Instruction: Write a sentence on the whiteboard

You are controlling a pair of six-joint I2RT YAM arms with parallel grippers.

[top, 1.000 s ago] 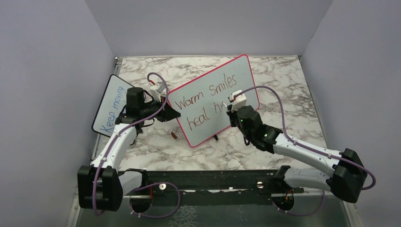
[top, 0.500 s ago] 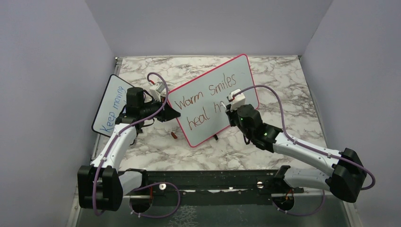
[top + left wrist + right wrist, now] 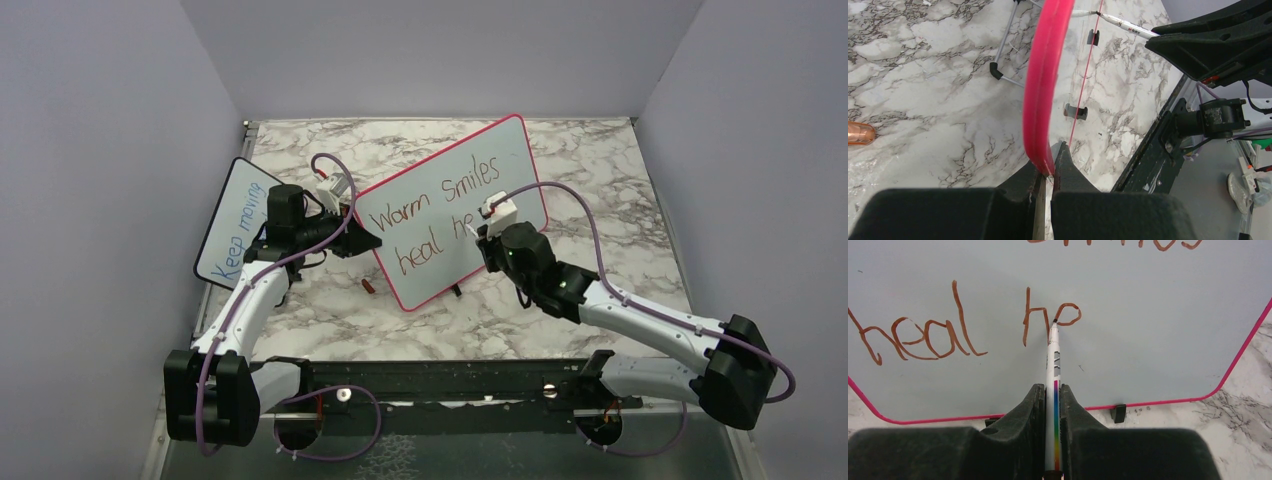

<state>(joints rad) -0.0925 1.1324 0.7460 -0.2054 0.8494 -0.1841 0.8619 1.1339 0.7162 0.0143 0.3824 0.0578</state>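
The right gripper is clamped on a white marker. Its tip rests on the whiteboard at the lower left of a half-made "e" after the "h" of the second line. The sentence reads "Warm Smiles" above and "heal he" below. To finish the letter well, I judge the tip should press lightly and evenly and draw the tail in one smooth curve. It should then lift before the next letter and hold the baseline set by "heal", saving room before the pink right edge. The left gripper is closed on the board's pink frame at its left edge. That pinch should hold firm, since the board stands tilted on small black feet and could slide under pressure. It stands on a marbled table, with a small red-brown cap just beside its near corner. A smaller board with blue writing leans to the left, and plain grey walls enclose the table.
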